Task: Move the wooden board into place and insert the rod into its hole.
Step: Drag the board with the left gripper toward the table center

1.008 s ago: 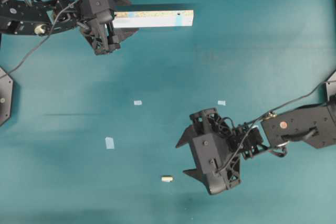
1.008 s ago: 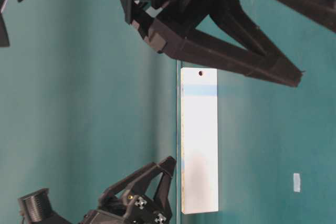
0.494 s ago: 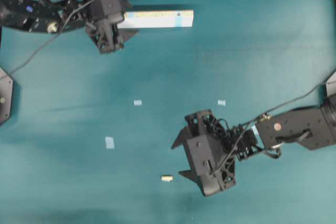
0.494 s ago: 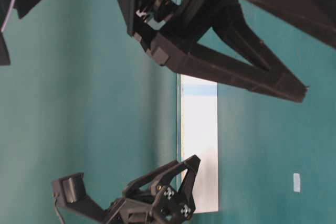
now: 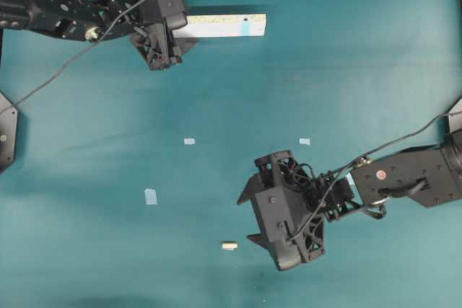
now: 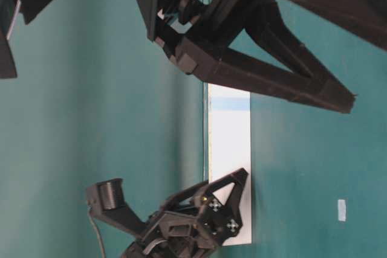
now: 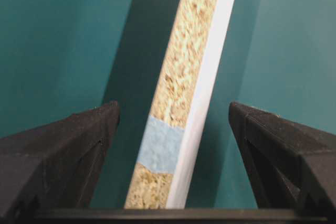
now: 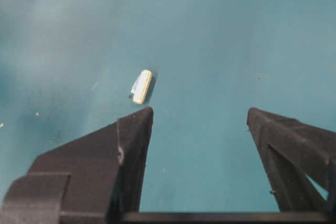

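Left gripper [image 5: 182,30], jaws wide, straddles the wooden board [image 5: 224,26] at the desk's [image 5: 346,70] far edge; right gripper [image 5: 245,218] gapes empty near the rod [image 5: 229,246]; no legible writing, apparently.

No readable text, label or number shows anywhere.

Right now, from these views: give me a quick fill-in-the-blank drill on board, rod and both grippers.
1. The left gripper has its jaws ____ , one on each side of the wooden board.
2. In the right wrist view the rod lies on the table, not yet between the ____ gripper's fingers.
3. The patch across the board's speckled side is light ____ .
4. The right gripper's jaws hold ____ .

Missing words: open; right; blue; nothing
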